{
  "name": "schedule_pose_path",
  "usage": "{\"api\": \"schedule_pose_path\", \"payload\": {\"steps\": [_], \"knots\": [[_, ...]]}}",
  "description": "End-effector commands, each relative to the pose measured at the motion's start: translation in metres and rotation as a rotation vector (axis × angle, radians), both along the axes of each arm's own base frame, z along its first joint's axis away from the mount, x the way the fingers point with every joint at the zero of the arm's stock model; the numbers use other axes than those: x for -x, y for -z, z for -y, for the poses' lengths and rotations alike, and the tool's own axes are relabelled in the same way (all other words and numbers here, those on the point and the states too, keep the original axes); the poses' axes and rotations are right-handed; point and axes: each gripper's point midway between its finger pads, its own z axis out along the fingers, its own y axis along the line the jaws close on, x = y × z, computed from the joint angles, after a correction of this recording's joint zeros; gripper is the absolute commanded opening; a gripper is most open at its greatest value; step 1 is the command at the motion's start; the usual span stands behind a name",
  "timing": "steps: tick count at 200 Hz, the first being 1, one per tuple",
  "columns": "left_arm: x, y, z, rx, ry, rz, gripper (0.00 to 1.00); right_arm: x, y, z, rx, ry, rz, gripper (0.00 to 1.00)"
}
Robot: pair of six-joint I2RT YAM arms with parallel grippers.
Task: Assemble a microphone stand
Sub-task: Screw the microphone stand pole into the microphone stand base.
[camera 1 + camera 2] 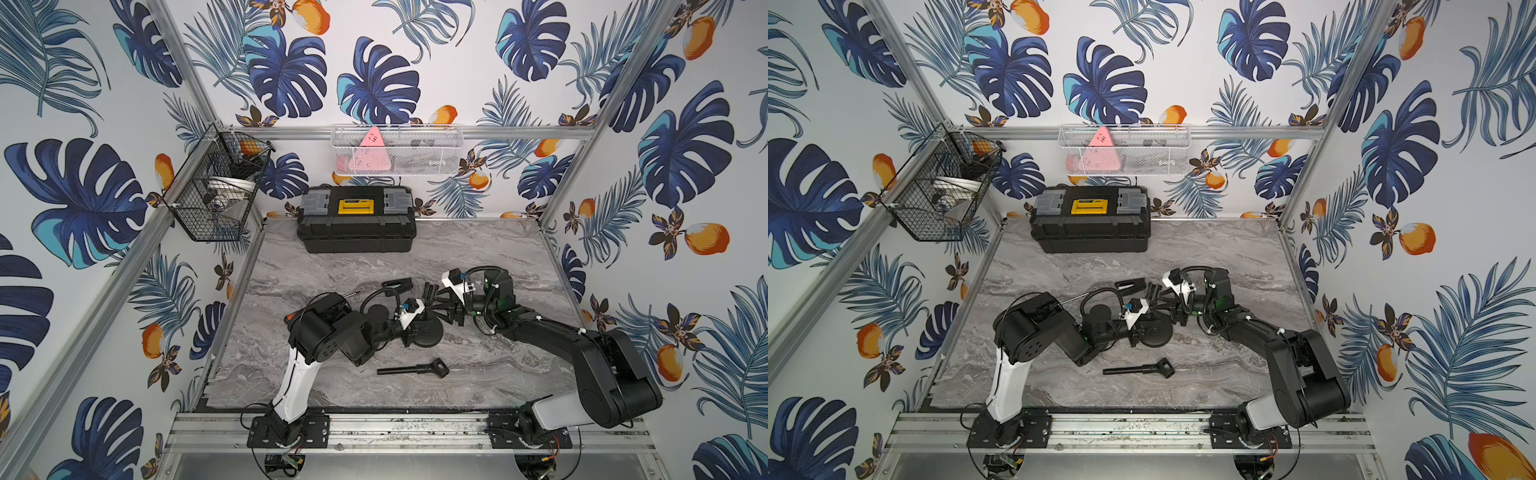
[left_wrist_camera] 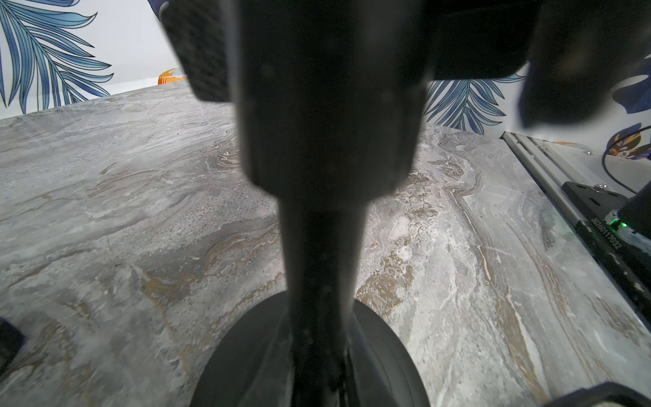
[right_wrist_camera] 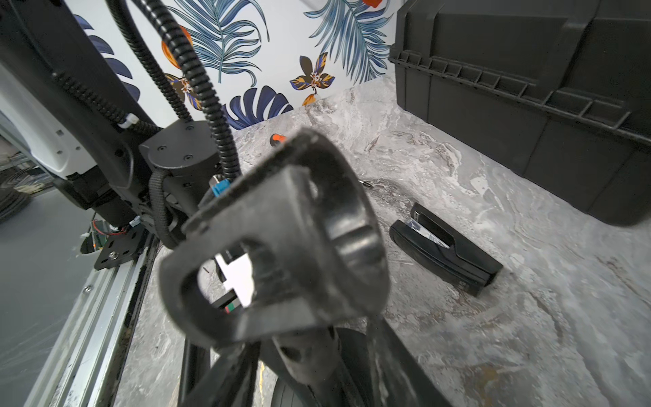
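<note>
Left end effector [image 1: 409,336] clenches the post [image 2: 322,246], base [image 1: 430,336] on the bench [image 1: 498,257] before the toolbox [image 1: 356,232]. The right end effector [image 1: 436,305] is still closing and does not yet grip the clip [image 3: 281,239].

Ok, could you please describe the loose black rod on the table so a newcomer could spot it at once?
Find the grey marble table, then the round base at its middle. Between that base and the front rail lies the rod, flat and alone. Unlike its neighbours, it is long and thin, with a blocky head at one end.
</note>
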Motion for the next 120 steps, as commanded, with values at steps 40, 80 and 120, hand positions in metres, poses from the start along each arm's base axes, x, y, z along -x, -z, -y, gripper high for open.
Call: {"api": "schedule_pose_path", "payload": {"steps": [40, 80, 120], "knots": [[-0.001, -0.005, 0.003, 0.011, 0.021, 0.024, 0.14, 0.005, -0.004, -0.003, -0.02, -0.048, 0.042, 0.32], [-0.002, -0.005, 0.002, 0.009, 0.01, 0.026, 0.18, 0.003, -0.003, 0.0, -0.032, -0.01, 0.067, 0.0], [-0.006, -0.008, 0.0, 0.012, -0.02, 0.029, 0.3, 0.002, -0.001, 0.006, -0.068, 0.117, 0.086, 0.0]]}}
